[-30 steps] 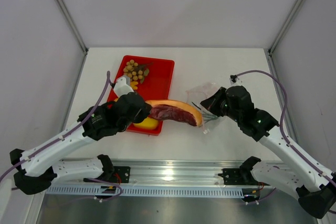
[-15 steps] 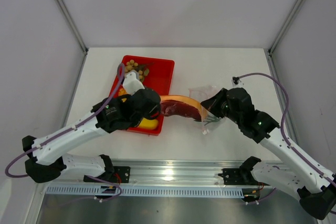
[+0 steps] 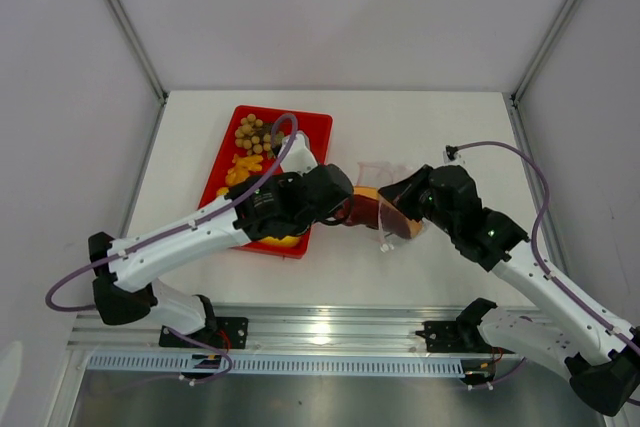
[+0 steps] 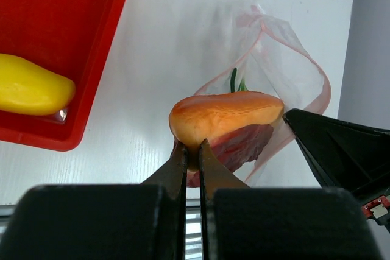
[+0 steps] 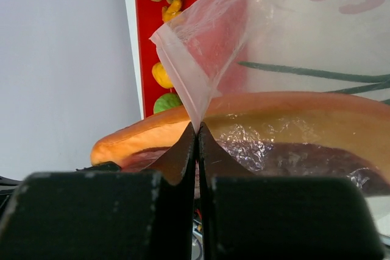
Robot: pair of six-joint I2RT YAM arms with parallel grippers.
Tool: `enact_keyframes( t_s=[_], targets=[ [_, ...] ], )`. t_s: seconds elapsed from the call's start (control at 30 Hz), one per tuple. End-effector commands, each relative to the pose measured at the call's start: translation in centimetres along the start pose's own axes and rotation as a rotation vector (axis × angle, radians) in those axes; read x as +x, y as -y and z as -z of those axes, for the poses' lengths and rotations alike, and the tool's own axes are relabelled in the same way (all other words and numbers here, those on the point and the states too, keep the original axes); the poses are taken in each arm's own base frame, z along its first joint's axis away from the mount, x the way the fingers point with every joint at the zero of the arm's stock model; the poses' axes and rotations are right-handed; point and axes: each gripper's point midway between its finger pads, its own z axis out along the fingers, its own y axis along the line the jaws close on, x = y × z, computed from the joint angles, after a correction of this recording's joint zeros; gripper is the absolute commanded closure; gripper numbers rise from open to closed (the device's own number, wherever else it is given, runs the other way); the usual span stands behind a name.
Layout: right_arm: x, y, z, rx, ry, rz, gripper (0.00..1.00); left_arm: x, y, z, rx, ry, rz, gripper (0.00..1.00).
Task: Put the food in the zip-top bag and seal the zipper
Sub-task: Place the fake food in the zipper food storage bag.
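My left gripper [image 4: 192,150] is shut on the near end of the meat slice [image 4: 225,114], reddish with an orange rind. The slice's far end lies in the mouth of the clear zip-top bag [image 4: 286,71], whose pinkish zipper [image 4: 304,59] arcs round it. My right gripper [image 5: 196,127] is shut on the bag's mouth edge and holds it up. Green stems are printed on the bag [image 5: 292,41]. From above, both grippers meet at the slice [image 3: 372,209]. Mango [image 4: 33,92], longan cluster [image 3: 252,132], orange bits [image 3: 245,165], lime [image 5: 167,101] and orange fruit [image 5: 161,74] remain in the tray.
The red tray [image 3: 310,137] sits left of the bag on the white table, with my left arm lying across its near right corner. Grey walls and metal posts close in the table at the back and sides.
My left arm carried the meat slice to the right, from the tray's edge into the bag's mouth. The right gripper kept hold of the bag edge and hardly moved.
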Motion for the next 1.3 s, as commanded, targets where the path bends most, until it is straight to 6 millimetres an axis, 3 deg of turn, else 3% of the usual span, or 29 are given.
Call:
enact_keyframes(
  t_s=[0.0,0.13,0.33,0.53,0.67,0.7,0.8,0.83,0.93,1.0,1.27],
  targets=[
    [-1.0,-1.6,-0.1,-0.046,0.045,-0.031,1.0,0.5,2.9,0.1,0.075,-0.036,-0.039,0.99],
    [-0.8,-1.8,-0.1,-0.057,0.035,-0.018,1.0,2.8,4.7,-0.6,0.135,-0.122,-0.127,0.99],
    [-0.8,-1.9,0.4,-0.07,0.027,0.018,1.0,4.2,6.5,-1.7,0.189,-0.159,-0.228,1.0],
    [-0.2,-2.3,0.6,-0.09,-0.008,0.049,1.0,6.1,10.1,-2.1,0.323,-0.256,-0.357,0.99],
    [-0.8,-1.7,1.4,-0.075,0.009,0.079,1.0,6.7,10.3,-2.2,0.406,-0.319,-0.384,0.99],
    [-1.1,-1.7,1.9,-0.081,0.021,0.085,1.0,7.1,9.6,-2.6,0.403,-0.329,-0.397,0.99],
    [-2.0,-0.5,2.7,-0.058,0.047,0.098,1.0,7.2,9.0,-2.6,0.461,-0.333,-0.387,0.74],
    [-1.9,-0.3,2.9,-0.059,0.037,0.101,1.0,7.8,8.8,-2.6,0.482,-0.36,-0.39,0.59],
    [-2.4,0.3,3.6,-0.055,0.037,0.115,1.0,7.0,8.3,-2.5,0.476,-0.328,-0.403,0.33],
    [-2.5,0.7,4.0,-0.051,0.035,0.149,1.0,6.0,7.8,-1.8,0.474,-0.297,-0.416,0.22],
    [-2.3,0.8,5.7,-0.072,0.012,0.278,1.0,1.3,4.7,1.3,0.463,-0.13,-0.395,0.13]
  ],
)
